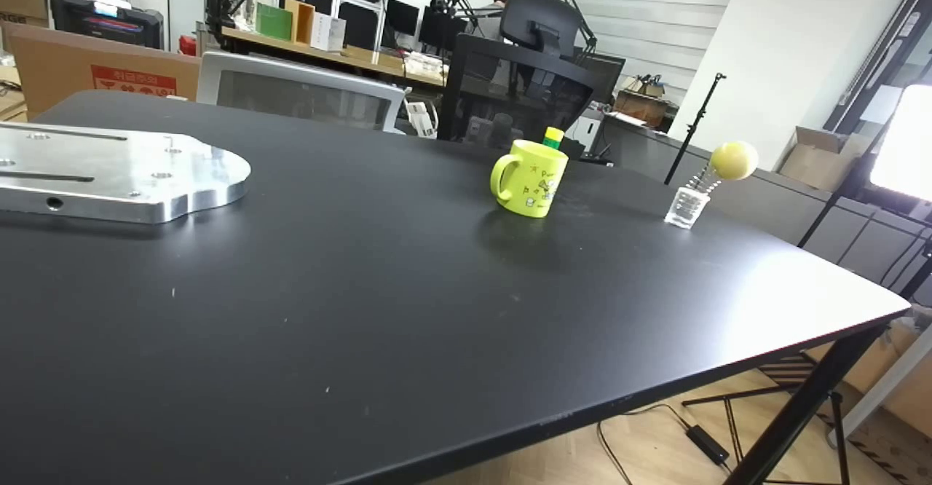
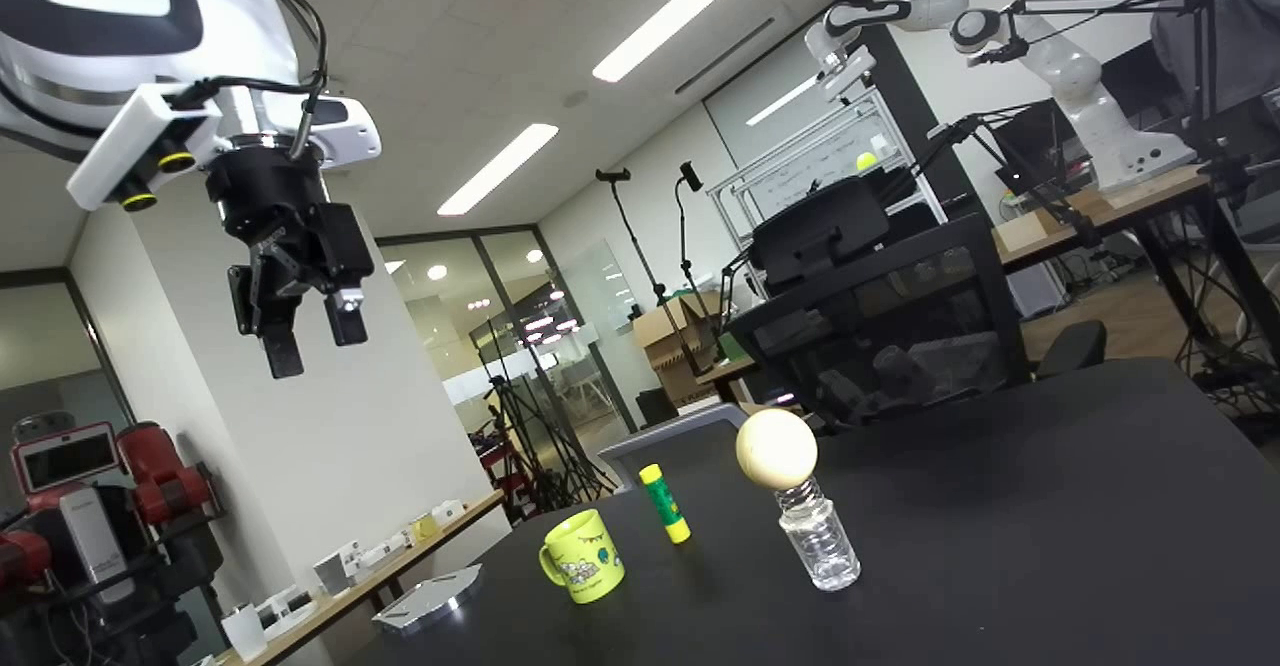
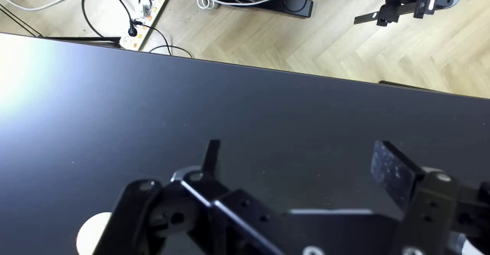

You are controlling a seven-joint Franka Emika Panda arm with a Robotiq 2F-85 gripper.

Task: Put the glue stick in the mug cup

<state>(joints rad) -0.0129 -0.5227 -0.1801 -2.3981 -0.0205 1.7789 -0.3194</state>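
the side-handled, yellow-green mug (image 2: 583,557) bears small multicoloured drawings; near the mug, the slim cylindrical glue stick (image 2: 665,504) is green with yellow ends; beneath the mug, the flat surface (image 2: 1000,516) is black.

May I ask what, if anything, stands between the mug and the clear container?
In an exterior view, the green glue stick shows between the mug and the container, farther back.
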